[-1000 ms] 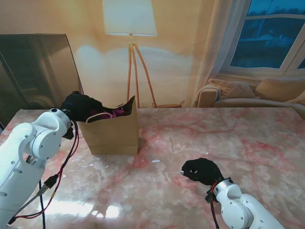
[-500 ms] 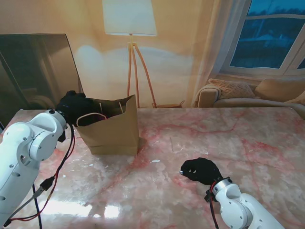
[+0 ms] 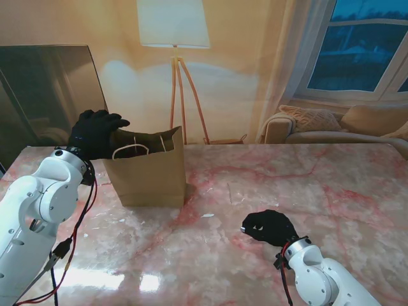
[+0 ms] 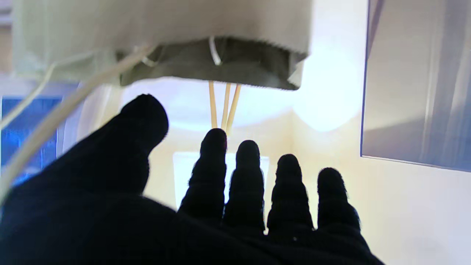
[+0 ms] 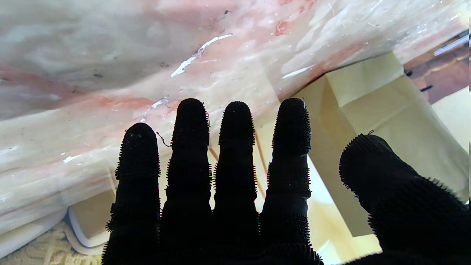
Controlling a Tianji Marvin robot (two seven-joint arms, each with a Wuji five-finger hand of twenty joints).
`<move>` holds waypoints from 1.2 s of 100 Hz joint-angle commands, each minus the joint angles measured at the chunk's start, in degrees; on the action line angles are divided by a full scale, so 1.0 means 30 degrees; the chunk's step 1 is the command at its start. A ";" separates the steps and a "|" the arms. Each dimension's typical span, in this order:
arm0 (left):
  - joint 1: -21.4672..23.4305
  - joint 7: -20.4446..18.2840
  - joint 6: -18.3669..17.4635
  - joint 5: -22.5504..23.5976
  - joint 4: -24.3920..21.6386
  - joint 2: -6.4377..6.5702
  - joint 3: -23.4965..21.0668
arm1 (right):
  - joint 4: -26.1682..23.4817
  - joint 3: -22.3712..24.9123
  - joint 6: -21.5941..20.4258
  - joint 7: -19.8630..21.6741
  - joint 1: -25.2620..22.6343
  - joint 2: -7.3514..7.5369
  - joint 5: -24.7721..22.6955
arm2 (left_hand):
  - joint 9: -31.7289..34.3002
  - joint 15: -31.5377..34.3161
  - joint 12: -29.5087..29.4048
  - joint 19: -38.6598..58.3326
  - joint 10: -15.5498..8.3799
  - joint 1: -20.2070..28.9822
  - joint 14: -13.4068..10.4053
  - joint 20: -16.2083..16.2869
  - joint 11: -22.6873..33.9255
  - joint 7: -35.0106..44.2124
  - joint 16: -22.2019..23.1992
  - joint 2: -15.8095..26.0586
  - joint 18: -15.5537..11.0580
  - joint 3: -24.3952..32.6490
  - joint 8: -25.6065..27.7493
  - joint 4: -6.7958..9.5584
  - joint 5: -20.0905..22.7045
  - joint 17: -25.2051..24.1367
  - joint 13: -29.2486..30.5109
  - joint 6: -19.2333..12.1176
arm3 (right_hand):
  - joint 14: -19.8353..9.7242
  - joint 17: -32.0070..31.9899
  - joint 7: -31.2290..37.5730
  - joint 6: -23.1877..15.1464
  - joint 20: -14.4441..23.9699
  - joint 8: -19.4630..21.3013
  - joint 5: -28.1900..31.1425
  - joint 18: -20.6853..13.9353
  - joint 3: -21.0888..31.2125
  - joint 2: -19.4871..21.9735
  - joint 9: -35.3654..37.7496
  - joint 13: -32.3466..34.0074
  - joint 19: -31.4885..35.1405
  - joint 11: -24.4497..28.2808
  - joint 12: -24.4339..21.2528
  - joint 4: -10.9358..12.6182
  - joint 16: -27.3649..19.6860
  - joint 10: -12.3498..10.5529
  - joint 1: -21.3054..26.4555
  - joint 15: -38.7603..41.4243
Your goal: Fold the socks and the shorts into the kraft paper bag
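Bag [image 3: 152, 172] stands upright on the table's [image 3: 331, 185] left side. Left hand [image 3: 95, 132] hovers spread at its rim, holding nothing; right hand [image 3: 270, 227] rests empty, fingers half curled. Contents probably too dark to see.

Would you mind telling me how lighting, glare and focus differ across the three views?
Stand view: evenly lit and sharp, with bright glare on the marble table nearest me. Left wrist view: strongly backlit, so the left hand is a black silhouette and the kraft paper bag looks soft and blurred. Right wrist view: sharper, the right hand dark against the well-lit marble and bag.
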 commanded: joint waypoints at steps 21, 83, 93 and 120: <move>0.0899 0.2793 0.0357 -0.1390 -0.0961 -0.0638 -0.0468 | -0.0610 0.0198 0.0074 -0.0266 -0.0250 -0.0040 -0.0382 | 0.0341 -0.0047 0.0000 0.2113 0.0840 -0.1053 -0.0098 -0.3259 0.0557 0.0354 -0.0628 0.1418 -0.1458 -0.0349 -0.0348 0.1228 -0.0097 0.0761 0.1253 0.0591 | 0.0180 -0.0254 -0.0211 -0.0152 -0.0020 0.0117 -0.0485 0.0020 -0.0528 0.0224 -0.0258 -0.0238 0.0230 -0.0006 -0.0019 0.1083 0.0302 0.0114 -0.0690 0.0046; 0.4025 0.7806 -0.1368 -0.4673 -0.5128 -0.1793 -0.0165 | -0.3638 0.1441 0.0734 0.0188 -0.1642 0.0051 -0.1318 | 0.1904 0.0059 -0.0216 0.2572 0.1114 -0.2666 0.0037 -0.3532 0.0282 0.0276 -0.0969 0.6128 -0.1846 -0.6168 -0.0309 0.2113 0.1179 0.2001 0.2790 0.0688 | 0.0124 -0.0291 -0.0528 0.0013 -0.0253 0.0066 -0.1148 -0.0061 -0.0557 0.0238 -0.0829 -0.0575 -0.0107 -0.0476 -0.0489 0.1095 -0.0074 0.0127 -0.0725 -0.0515; 0.4528 0.8319 -0.1936 -0.4548 -0.5837 -0.1856 0.0326 | -0.3927 0.1575 0.0792 0.0176 -0.1784 0.0054 -0.1454 | 0.1902 -0.0088 -0.0237 0.2549 0.1183 -0.2594 0.0105 -0.3547 0.0127 0.0021 -0.1003 0.6520 -0.1741 -0.7137 -0.0270 0.2409 0.1179 0.2043 0.2780 0.0725 | 0.0102 -0.0377 -0.0670 0.0076 -0.0307 0.0025 -0.1447 -0.0146 -0.0579 0.0264 -0.1103 -0.0725 -0.0220 -0.0652 -0.0607 0.1095 -0.0171 0.0136 -0.0757 -0.0682; 0.5443 0.8536 -0.3743 -0.4218 -0.6097 -0.1776 0.1576 | -0.4346 0.1860 0.0843 -0.0095 -0.1865 0.0004 -0.1591 | 0.1758 -0.0303 -0.0307 0.2479 0.1192 -0.2223 0.0300 -0.3598 -0.0239 -0.0652 -0.0925 0.7464 -0.1506 -0.9769 -0.0011 0.2977 0.0900 0.2609 0.3241 0.0682 | -0.0075 -0.0585 -0.1448 0.0644 -0.0758 -0.0294 -0.3009 -0.0550 -0.0716 0.0330 -0.2210 -0.1247 -0.0998 -0.1473 -0.1216 0.1126 -0.0760 0.0175 -0.0851 -0.1498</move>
